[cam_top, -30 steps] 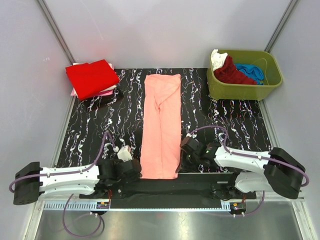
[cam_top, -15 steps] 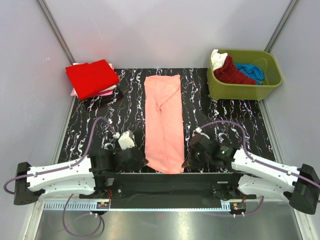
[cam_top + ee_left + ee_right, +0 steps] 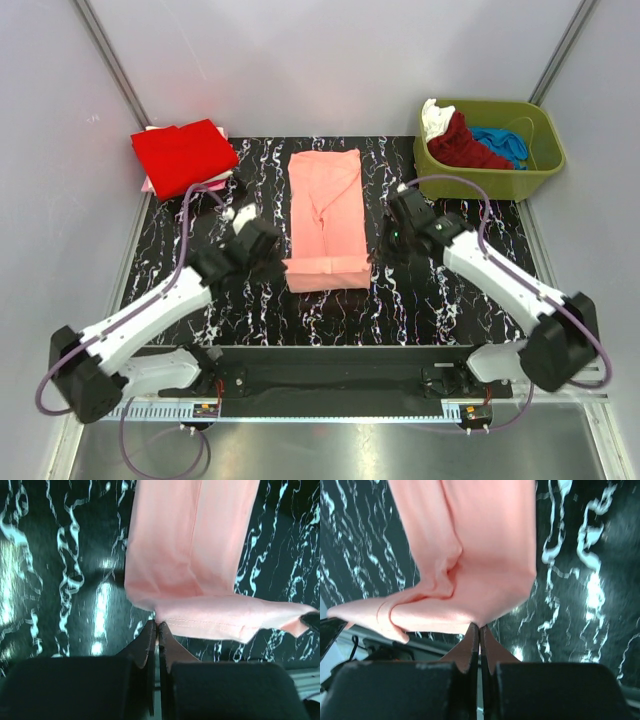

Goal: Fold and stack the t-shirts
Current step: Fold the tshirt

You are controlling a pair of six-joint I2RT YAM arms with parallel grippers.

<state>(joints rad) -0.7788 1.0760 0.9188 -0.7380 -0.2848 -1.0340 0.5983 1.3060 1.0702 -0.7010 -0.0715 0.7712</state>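
The left hand (image 3: 157,626) pinches the salmon-pink t-shirt (image 3: 325,200) at its doubled-over near edge. The right hand (image 3: 480,628) grips that edge's other corner.

Bright, even light falls from above in the overhead view, which is sharp throughout, and shadows on the glossy black marbled tabletop (image 3: 300,320) are soft and faint. That gloss throws back white glare in the wrist views — left of the salmon-pink t-shirt (image 3: 190,540) in the left one, at the right in the right one. Both wrist views are softer, the cloth's edges slightly smeared; the left gripper (image 3: 157,627) and right gripper (image 3: 480,629) housings near the lens are dark, underlit blurs.
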